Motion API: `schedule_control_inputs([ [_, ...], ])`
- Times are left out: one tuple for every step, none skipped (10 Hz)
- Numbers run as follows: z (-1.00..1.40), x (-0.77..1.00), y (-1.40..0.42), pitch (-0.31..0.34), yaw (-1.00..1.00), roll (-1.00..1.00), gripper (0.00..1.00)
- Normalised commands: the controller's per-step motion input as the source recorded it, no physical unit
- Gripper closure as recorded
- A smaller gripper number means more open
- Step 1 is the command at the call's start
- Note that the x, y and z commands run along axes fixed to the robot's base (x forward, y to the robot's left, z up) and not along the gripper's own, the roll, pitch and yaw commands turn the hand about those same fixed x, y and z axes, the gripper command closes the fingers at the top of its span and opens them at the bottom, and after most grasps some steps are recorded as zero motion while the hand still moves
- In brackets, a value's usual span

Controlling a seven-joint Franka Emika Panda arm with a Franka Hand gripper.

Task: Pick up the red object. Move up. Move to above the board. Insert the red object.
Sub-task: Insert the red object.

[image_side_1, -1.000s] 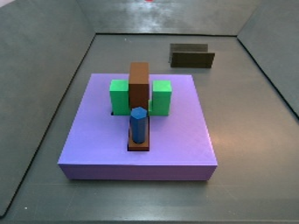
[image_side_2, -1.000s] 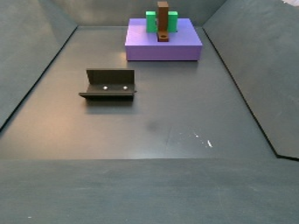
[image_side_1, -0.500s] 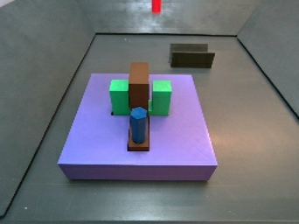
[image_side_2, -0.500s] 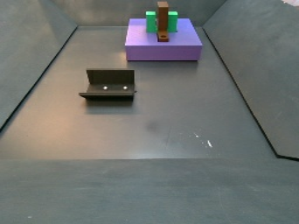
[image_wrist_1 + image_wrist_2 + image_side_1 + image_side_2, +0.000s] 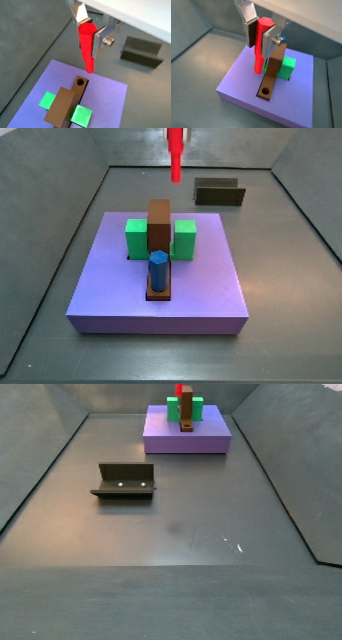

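Observation:
My gripper is shut on the red object, a slim red peg held upright; both wrist views show this. The peg hangs in the air above the far end of the board, a long brown strip between two green cubes. The board's open hole lies just below the peg's tip, also in a wrist view. In a side view the peg reaches down from the top edge; only the gripper's fingertips show there. A blue peg stands in the board's near end.
The board and cubes sit on a large purple slab, also in a side view. The fixture stands on the grey floor apart from the slab, also in a side view. Grey walls enclose the floor.
The red peg has come down further into the side view, from a small tip at the top edge to a longer length above the board's far end.

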Motion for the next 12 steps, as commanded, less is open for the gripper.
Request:
schedule_control_inputs([
  [-0.93, 0.00, 0.00, 0.080, -0.47, -0.02, 1.00],
  [-0.78, -0.07, 0.07, 0.183, -0.41, -0.05, 1.00],
  [-0.56, -0.15, 0.04, 0.280, -0.42, -0.13, 1.00],
  [-0.42, -0.14, 0.01, 0.309, -0.45, -0.19, 1.00],
  [-0.21, 0.00, 0.00, 0.066, -0.24, -0.11, 1.00],
  [-0.13, -0.02, -0.05, 0.000, -0.02, 0.00, 1.00],
  [-0.12, -0.05, -0.04, 0.000, -0.01, 0.01, 1.00],
  [-0.07, -0.13, -0.05, 0.000, -0.01, 0.00, 1.00],
  [-0.08, -0.17, -0.05, 0.000, -0.02, 0.00, 1.00],
  [-0.09, -0.18, -0.05, 0.000, -0.03, 0.00, 1.00],
  [-0.10, -0.05, -0.07, 0.000, -0.05, 0.00, 1.00],
  [-0.27, 0.17, 0.00, 0.017, -0.01, 0.00, 1.00],
])
